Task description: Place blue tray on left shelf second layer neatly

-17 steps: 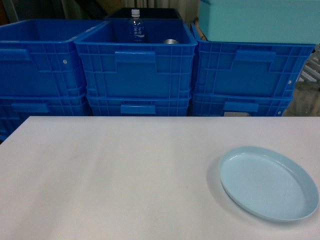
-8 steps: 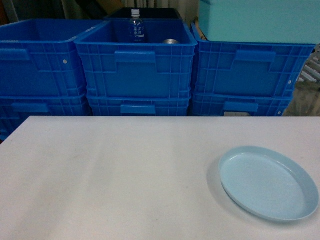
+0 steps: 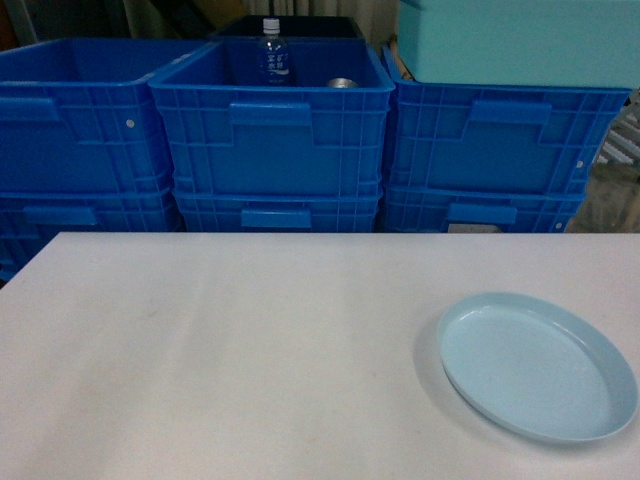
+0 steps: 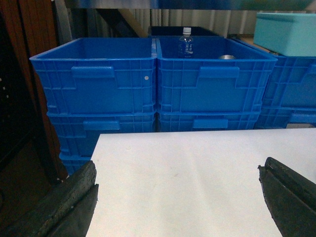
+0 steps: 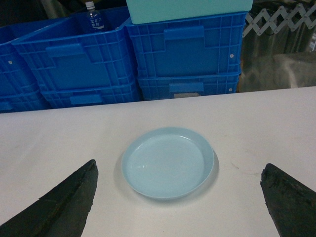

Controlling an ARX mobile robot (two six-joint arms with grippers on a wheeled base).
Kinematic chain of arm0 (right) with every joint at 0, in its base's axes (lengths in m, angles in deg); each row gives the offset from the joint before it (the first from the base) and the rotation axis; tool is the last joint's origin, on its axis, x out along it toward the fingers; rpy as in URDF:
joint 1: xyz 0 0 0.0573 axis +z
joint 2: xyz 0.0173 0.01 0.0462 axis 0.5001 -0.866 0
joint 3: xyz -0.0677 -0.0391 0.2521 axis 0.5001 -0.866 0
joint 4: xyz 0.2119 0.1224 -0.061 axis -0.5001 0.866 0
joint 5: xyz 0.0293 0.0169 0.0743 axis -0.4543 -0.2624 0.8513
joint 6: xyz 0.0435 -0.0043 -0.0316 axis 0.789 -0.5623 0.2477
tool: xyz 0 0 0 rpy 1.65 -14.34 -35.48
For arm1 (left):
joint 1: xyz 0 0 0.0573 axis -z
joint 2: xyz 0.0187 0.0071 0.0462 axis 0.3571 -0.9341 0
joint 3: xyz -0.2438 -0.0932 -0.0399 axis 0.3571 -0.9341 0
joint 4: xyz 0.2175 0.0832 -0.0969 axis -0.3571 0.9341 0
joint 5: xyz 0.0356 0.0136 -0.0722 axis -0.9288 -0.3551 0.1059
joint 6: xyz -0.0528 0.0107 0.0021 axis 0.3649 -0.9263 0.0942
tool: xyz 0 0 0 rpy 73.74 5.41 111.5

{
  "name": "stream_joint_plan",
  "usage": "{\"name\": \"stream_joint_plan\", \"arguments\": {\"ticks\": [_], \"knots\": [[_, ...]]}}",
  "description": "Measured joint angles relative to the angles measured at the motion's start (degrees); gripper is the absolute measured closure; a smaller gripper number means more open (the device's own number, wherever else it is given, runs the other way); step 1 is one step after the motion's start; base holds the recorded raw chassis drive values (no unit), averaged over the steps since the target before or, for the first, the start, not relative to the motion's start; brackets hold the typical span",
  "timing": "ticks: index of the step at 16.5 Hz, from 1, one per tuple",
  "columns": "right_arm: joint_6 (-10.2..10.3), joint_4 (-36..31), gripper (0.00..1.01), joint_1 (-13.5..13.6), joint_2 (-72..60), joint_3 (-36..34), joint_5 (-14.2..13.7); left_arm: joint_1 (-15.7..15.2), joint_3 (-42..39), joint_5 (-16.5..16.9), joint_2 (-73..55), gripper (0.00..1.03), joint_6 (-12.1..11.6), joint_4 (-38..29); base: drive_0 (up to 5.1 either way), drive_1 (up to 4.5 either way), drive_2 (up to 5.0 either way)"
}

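A: Where is the blue tray (image 3: 536,366) sitting right now?

B: It is lying flat on the white table (image 3: 220,350), toward the right side in the head view, near the front edge. In the right wrist view the same tray (image 5: 168,162) is resting almost centred, ahead of the right gripper (image 5: 180,197).

A: Is that gripper holding it?

B: No. Its two dark fingers (image 5: 59,205) are standing wide apart at the lower corners of that view, with the tray lying on the table beyond them, touching neither.

A: And the left gripper (image 4: 180,197)?

B: It is also spread wide. Its fingers (image 4: 64,207) are showing at the bottom corners of the left wrist view, hanging over bare tabletop near the table's left edge, with nothing between them. Neither arm is showing in the head view.

A: What is standing behind the table?

B: Stacked dark-blue ribbed crates (image 3: 275,130), side by side and two high. A clear plastic water bottle (image 3: 272,52) with a white cap is standing upright in the middle top crate, and a small metal round thing (image 3: 340,83) is showing just beside it; I cannot tell what it is. A pale teal box (image 3: 515,40) is sitting on top of the right-hand crates.

A: Is the steel shelf showing anywhere?

B: I cannot make it out in these views.
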Motion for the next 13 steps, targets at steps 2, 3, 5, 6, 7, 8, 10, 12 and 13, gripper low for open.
{"name": "stream_joint_plan", "arguments": {"ticks": [2,3,5,6,7,8,10,12,13], "knots": [[0.0,0.0,0.03,0.0,0.0,0.0,0.0,0.0,0.0,0.0,0.0,0.05,0.0,0.0,0.0,0.0,0.0],[0.0,0.0,0.03,0.0,0.0,0.0,0.0,0.0,0.0,0.0,0.0,0.05,0.0,0.0,0.0,0.0,0.0],[0.0,0.0,0.03,0.0,0.0,0.0,0.0,0.0,0.0,0.0,0.0,0.05,0.0,0.0,0.0,0.0,0.0],[0.0,0.0,0.03,0.0,0.0,0.0,0.0,0.0,0.0,0.0,0.0,0.05,0.0,0.0,0.0,0.0,0.0],[0.0,0.0,0.03,0.0,0.0,0.0,0.0,0.0,0.0,0.0,0.0,0.05,0.0,0.0,0.0,0.0,0.0],[0.9,3.8,0.03,1.9,-1.0,1.2,-5.3,0.0,0.0,0.0,0.0,0.05,0.0,0.0,0.0,0.0,0.0],[2.4,5.0,0.03,2.3,-7.8,2.7,-12.3,0.0,0.0,0.1,0.0,0.05,0.0,0.0,0.0,0.0,0.0],[3.7,0.2,0.03,-2.8,-15.1,4.3,-10.8,0.0,0.0,0.0,0.0,0.05,0.0,0.1,0.0,0.0,0.0],[4.8,-3.3,0.03,-2.9,-20.5,6.2,-7.6,0.0,0.0,-0.1,0.0,0.05,0.0,0.1,0.0,0.0,0.0]]}}
